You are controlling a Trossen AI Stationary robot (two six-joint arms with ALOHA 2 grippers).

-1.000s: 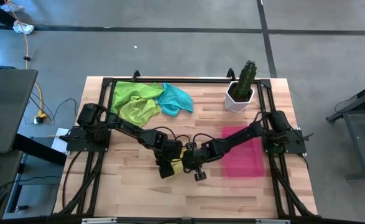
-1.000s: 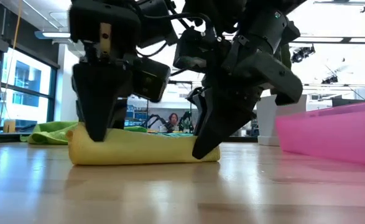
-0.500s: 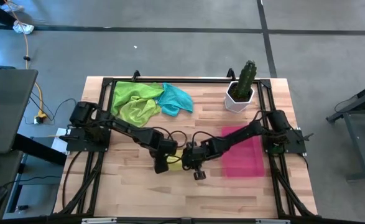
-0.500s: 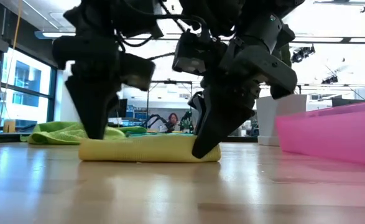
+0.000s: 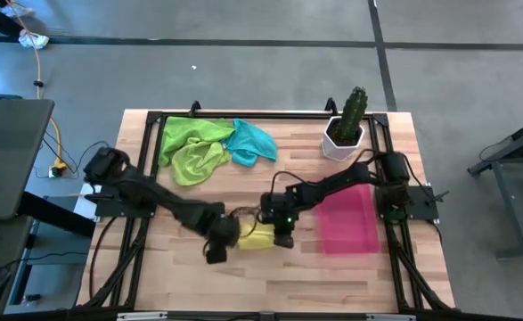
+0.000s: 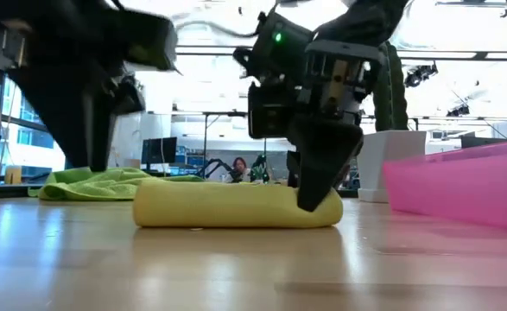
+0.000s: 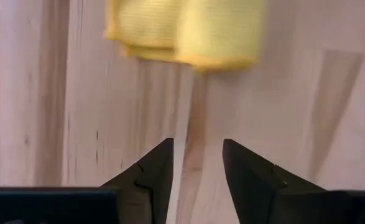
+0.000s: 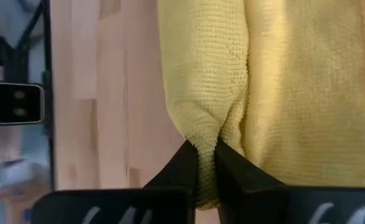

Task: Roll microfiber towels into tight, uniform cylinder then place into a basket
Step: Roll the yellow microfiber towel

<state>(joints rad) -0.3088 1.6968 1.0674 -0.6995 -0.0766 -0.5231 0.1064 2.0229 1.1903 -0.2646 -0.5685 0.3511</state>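
Observation:
The yellow towel [image 5: 255,236] lies rolled up lengthwise on the table [image 5: 199,276], a low roll in the low view [image 6: 236,206]. My right gripper [image 5: 283,237] is shut on the roll's right end [image 6: 320,200]. My left gripper [image 5: 215,250] stands open just off the roll's left end, with nothing between its fingers [image 7: 198,146]; the yellow towel [image 7: 188,31] lies ahead of them. Two lime green towels [image 5: 192,147] and a teal towel [image 5: 252,143] lie heaped at the far left. The pink basket [image 5: 348,223] sits to the right. My right gripper pinches a bulging fold of the yellow towel [image 8: 202,134] between its two fingertips, at the roll's right end. The fingers slant down onto it from the table's right and far side. The roll lies flat on the table along its whole length.
A white pot with a green cactus [image 5: 346,125] stands at the far right, behind the basket. A black frame [image 5: 243,114] runs along the table's far edge and sides. Bare wood lies along the near edge.
My left gripper has let go of the roll's left end, risen, and drawn off toward the table's left edge. My right gripper has turned about its wrist while staying shut on the roll's right end. The roll has shifted slightly toward the right.

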